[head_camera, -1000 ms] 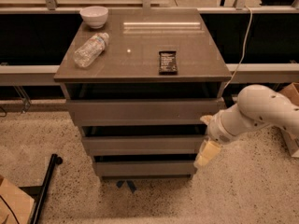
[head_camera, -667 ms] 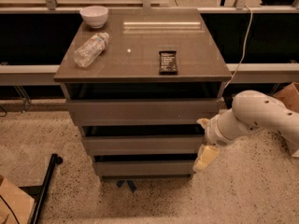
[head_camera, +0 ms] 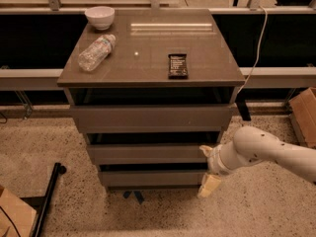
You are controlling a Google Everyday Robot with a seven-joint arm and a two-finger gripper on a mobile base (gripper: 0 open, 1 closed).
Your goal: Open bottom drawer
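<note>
The bottom drawer (head_camera: 153,177) is the lowest and narrowest of three grey-brown, handleless fronts on the cabinet (head_camera: 148,117) in the camera view. Its front sits pushed in beneath the middle drawer (head_camera: 148,153), with a dark gap above it. My gripper (head_camera: 208,176), cream-tipped on a white arm (head_camera: 266,154), reaches in from the right. It is at the right end of the bottom drawer front, just off the cabinet's lower right corner and close to the floor.
On the cabinet top lie a white bowl (head_camera: 99,17), a clear plastic bottle (head_camera: 97,52) on its side and a dark snack bar (head_camera: 177,65). Cardboard boxes (head_camera: 303,115) stand at the right and lower left. A black pole (head_camera: 49,194) lies on the floor at the left.
My arm has moved left and down, bringing the gripper closer to the right end of the bottom drawer front. The drawers have not moved.
</note>
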